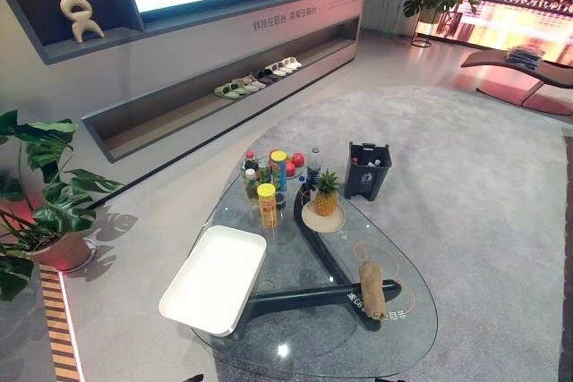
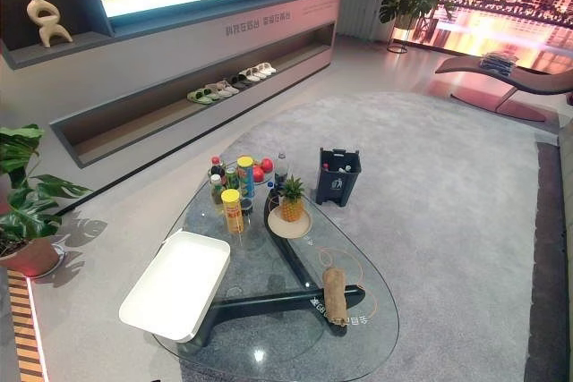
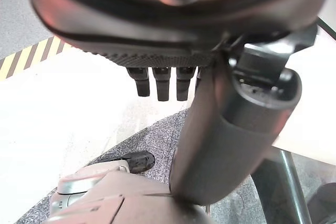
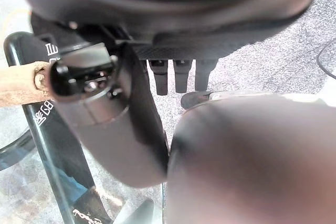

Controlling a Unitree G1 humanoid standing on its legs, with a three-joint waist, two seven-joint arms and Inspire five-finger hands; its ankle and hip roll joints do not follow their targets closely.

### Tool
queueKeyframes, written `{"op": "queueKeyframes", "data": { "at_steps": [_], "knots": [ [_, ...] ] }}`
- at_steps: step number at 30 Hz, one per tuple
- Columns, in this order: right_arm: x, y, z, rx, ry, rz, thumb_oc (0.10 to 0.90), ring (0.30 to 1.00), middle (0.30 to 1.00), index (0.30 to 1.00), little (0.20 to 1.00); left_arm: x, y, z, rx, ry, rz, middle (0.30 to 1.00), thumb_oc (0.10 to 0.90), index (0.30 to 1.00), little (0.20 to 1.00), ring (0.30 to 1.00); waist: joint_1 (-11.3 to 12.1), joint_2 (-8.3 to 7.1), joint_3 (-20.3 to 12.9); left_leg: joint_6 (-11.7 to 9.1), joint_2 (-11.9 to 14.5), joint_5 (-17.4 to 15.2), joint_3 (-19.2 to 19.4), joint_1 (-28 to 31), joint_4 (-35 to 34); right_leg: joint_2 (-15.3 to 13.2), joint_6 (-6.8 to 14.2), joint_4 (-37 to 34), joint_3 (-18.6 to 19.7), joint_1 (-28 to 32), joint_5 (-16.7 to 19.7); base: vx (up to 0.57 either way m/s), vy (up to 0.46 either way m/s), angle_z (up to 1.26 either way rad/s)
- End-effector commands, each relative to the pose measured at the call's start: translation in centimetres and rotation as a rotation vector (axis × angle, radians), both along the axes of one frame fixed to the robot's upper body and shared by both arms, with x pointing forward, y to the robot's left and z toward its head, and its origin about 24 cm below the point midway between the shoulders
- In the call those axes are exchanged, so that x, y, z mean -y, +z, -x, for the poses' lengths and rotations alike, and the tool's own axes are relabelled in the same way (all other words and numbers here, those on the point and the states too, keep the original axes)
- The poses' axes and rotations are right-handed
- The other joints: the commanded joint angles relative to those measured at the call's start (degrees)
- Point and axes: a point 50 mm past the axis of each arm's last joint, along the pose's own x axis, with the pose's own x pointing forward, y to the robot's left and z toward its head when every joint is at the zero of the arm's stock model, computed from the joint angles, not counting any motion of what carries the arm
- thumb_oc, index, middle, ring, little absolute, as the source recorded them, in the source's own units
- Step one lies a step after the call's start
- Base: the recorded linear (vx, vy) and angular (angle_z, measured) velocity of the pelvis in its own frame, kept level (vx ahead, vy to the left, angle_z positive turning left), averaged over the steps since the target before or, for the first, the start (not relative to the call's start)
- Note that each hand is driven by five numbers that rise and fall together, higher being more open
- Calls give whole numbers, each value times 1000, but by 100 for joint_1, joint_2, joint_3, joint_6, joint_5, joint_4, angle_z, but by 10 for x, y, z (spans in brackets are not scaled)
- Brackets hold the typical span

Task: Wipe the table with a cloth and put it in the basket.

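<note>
Cloth untouched, both hands idle.
I see the rolled cloth [image 1: 372, 289] on the glass table [image 1: 407, 346], right of the white tray [image 1: 215, 279]; left hand [image 3: 163, 82] and right hand [image 4: 176, 74] hang relaxed, fingers straight, holding nothing.

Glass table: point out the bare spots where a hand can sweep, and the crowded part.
Bare glass table runs along the near edge, between the white tray and the rolled cloth. The far end is crowded: bottles and cans beside the pineapple on its plate.

rolled brown cloth [image 1: 372, 289] on glass table [image 1: 295, 346], white, seemingly shallow basket [image 1: 215, 279]
</note>
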Motion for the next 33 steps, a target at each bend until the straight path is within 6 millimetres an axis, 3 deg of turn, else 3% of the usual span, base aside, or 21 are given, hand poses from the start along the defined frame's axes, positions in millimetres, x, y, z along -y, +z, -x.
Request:
{"op": "queueKeyframes", "data": {
  "at_steps": [1,23,33],
  "knots": [
    [6,1,2,-61,57,38,800,900,900,900,900,9,3,-31,62,-28,33,900,800,900,900,900,92,-57,149,234,-436,-522,-269,96,81,-106,219,91,-446,-110,45,0,0,0],
    [4,0,2,-32,41,55,800,900,900,900,900,15,3,-34,87,-31,45,900,800,900,900,900,27,-32,204,250,-449,-513,-210,48,86,-95,223,95,-395,-178,62,0,0,0],
    [6,6,-25,143,67,95,800,900,900,900,900,13,4,-34,90,-29,39,900,800,900,900,900,51,-90,300,232,-427,-524,-172,-5,143,-85,236,94,-400,-222,98,4,-8,0]
  ]
}}
